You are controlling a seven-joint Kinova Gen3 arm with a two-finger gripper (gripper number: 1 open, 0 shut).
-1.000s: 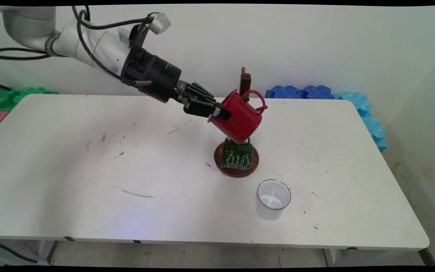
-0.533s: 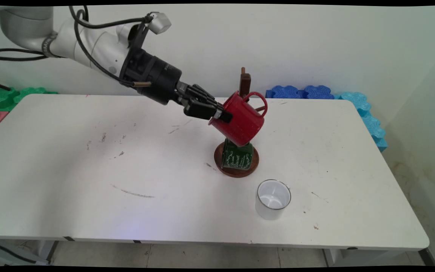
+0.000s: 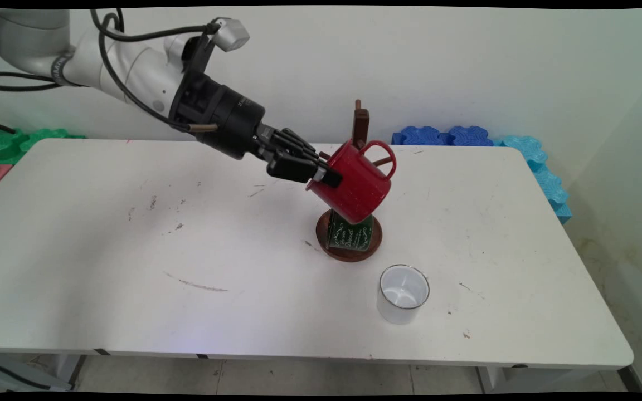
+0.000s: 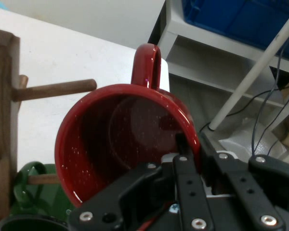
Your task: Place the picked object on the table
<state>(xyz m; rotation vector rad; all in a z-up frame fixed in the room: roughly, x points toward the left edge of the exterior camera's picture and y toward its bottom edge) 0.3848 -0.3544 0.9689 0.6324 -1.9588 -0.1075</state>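
Note:
My gripper (image 3: 327, 174) (image 4: 190, 154) is shut on the rim of a red speckled mug (image 3: 357, 184) (image 4: 111, 144), one finger inside and one outside. The mug hangs tilted in the air in front of a wooden mug stand (image 3: 361, 123) (image 4: 2, 96), its handle (image 3: 381, 151) (image 4: 148, 65) up and away from me. A bare wooden peg (image 4: 55, 90) juts from the stand's post just left of the handle in the hand view. Below the red mug a green mug (image 3: 351, 234) (image 4: 31, 199) with white lettering hangs on the stand over its round base (image 3: 377, 242).
A white mug (image 3: 403, 293) stands upright on the white table (image 3: 131, 250) in front of the stand. Blue foam pieces (image 3: 443, 135) lie by the wall at the back right, green ones (image 3: 9, 142) at the back left.
The gripper and red mug have shifted slightly down and toward the near side; the mug now covers more of the green mug, its handle beside the stand's post.

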